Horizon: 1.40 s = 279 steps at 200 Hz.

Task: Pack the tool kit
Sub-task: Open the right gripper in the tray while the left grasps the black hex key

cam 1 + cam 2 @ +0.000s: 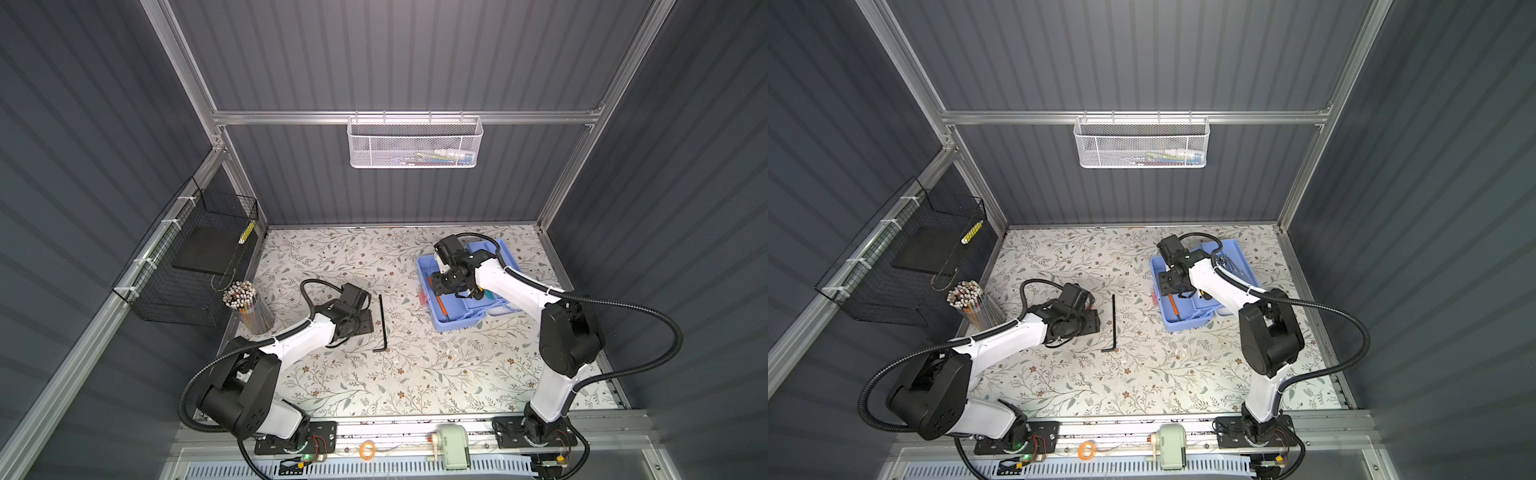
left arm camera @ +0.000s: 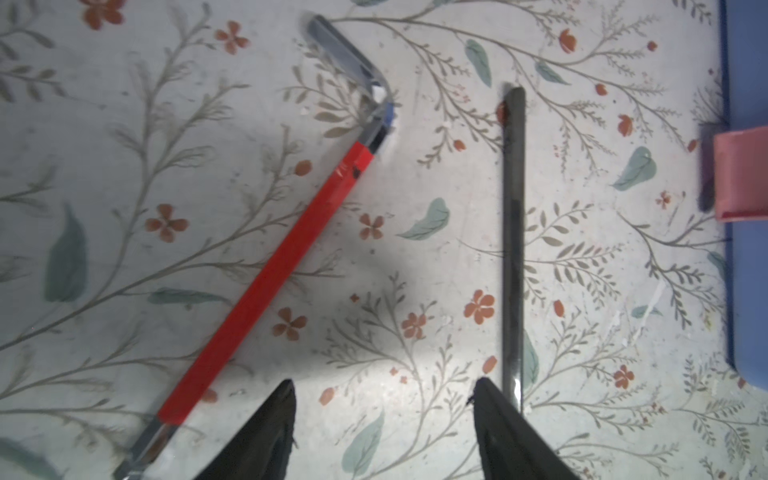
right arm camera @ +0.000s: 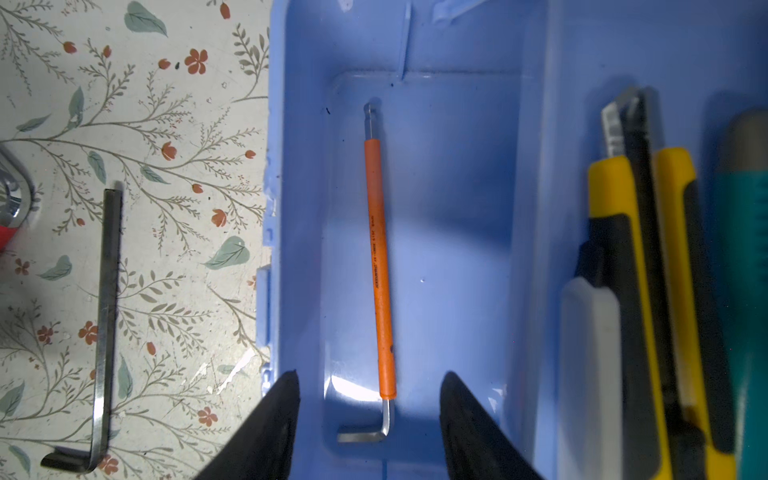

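The tool kit's light blue base [image 1: 457, 326] stands open at the right of the table in both top views. My right gripper [image 3: 370, 378] hangs open over its left compartment. An orange-sleeved hex key [image 3: 380, 270] lies loose on that compartment's floor. Two yellow utility knives [image 3: 648, 291] and a teal tool lie in the neighbouring tray. My left gripper [image 2: 384, 386] is open just above the table, with only bare table between its fingers. A red-sleeved hex key [image 2: 266, 282] lies on one side of it and a black hex key [image 2: 513, 249] on the other. The kit's pink latch [image 2: 742, 174] shows at the edge of the left wrist view.
A cup of pencils [image 1: 249, 307] stands at the table's left edge beside a black wire basket [image 1: 187, 266]. A white mesh basket [image 1: 415, 143] hangs on the back wall. A green pencil sharpener [image 1: 453, 446] and an orange ring [image 1: 368, 449] lie on the front rail.
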{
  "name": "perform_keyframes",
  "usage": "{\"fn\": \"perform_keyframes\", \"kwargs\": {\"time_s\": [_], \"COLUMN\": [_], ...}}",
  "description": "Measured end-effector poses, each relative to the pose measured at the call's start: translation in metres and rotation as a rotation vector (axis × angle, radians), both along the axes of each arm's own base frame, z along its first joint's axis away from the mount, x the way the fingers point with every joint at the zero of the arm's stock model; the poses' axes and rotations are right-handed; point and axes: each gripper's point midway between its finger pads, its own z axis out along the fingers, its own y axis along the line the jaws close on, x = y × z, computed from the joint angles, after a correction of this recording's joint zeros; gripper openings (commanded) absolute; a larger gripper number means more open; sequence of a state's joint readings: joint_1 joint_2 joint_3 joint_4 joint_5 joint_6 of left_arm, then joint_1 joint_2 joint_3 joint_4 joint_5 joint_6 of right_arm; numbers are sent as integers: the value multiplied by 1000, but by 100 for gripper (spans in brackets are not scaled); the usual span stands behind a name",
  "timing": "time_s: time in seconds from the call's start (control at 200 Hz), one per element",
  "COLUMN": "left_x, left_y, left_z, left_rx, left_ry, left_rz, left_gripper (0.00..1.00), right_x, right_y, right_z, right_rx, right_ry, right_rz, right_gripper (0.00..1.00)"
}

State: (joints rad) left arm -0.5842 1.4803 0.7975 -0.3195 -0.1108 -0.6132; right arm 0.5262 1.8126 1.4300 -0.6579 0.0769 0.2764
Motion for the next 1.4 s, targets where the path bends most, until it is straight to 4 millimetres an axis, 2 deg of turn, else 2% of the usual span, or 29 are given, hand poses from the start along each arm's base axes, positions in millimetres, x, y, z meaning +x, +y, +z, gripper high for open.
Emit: {"fn": "perform_keyframes", "kwargs": {"time_s": [0.21,0.335,0.465,0.615,0.89,1.035,1.281,1.396], "left_x": [6,6,2,1,3,2,1,-2], "left_y": [-50,-64,-61,-61,-60,-56,-56,-54], "left_z": [-1,-10,-24,-28,-30,-30,-29,-28], "left_rx": [8,24,68,105,191,211,203,199], "left_ry": [5,31,80,99,102,103,100,102], "left_rz": [-102,-126,-122,-127,-146,-141,-147,-145], "left_gripper": [57,50,41,38,16,5,0,0], "right_x": [-4,-7,-10,-9,-12,-15,-20,-22], "right_y": [-7,-13,-19,-23,-34,-41,-53,-54], "right_z": [12,17,23,29,24,31,42,40], "right_rx": [3,-5,-15,-22,-63,-64,-48,-35], "right_ry": [-35,-55,-78,-103,-112,-132,-174,-173], "right_rz": [-20,-33,-48,-59,-80,-94,-120,-121], "right_gripper": [66,72,76,78,83,87,94,91]}}
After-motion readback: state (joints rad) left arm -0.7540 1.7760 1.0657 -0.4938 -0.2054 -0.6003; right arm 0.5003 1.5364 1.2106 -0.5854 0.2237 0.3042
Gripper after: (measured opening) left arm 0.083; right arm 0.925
